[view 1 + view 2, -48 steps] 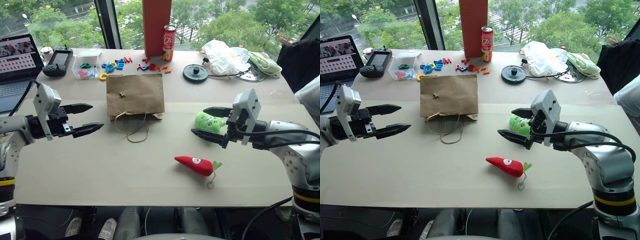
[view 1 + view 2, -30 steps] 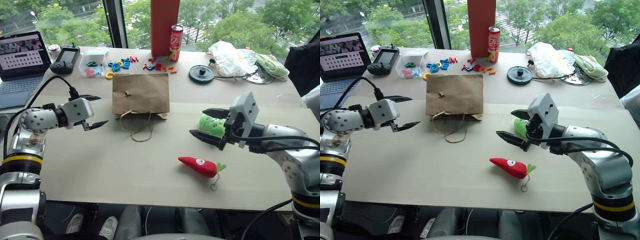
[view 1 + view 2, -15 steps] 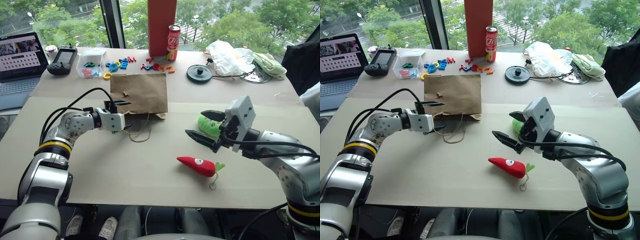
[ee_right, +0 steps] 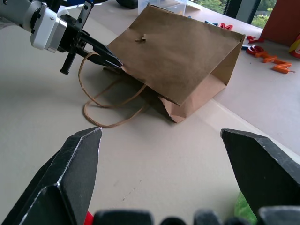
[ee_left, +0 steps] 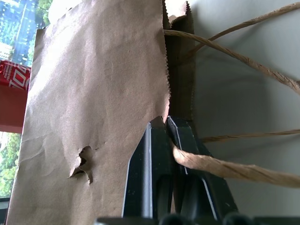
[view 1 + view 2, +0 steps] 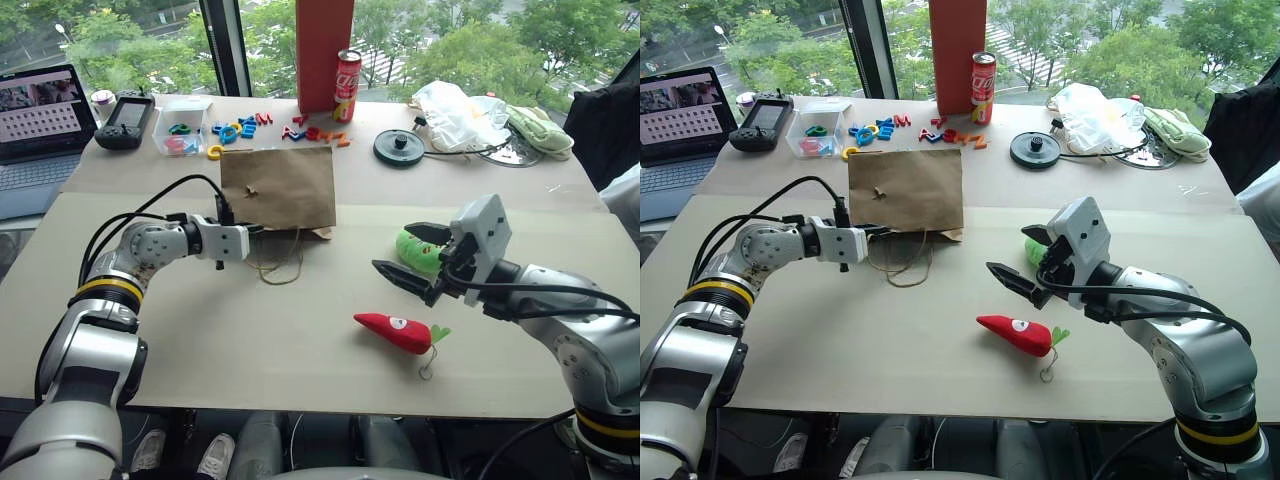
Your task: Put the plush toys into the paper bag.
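Paper bag point(image 6: 277, 187) lies flat mid-table, mouth toward robot; left gripper point(image 5: 167, 123) pinches its top mouth edge at the corner. Green plush point(image 6: 419, 246) and red plush point(image 6: 392, 330) sit right of the bag. Right gripper point(image 6: 411, 256) spread wide, empty, beside green plush.

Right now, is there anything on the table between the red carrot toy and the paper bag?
No: in the left eye view, bare tabletop separates the red plush toy from the paper bag, apart from the bag's twine handles trailing at its mouth.
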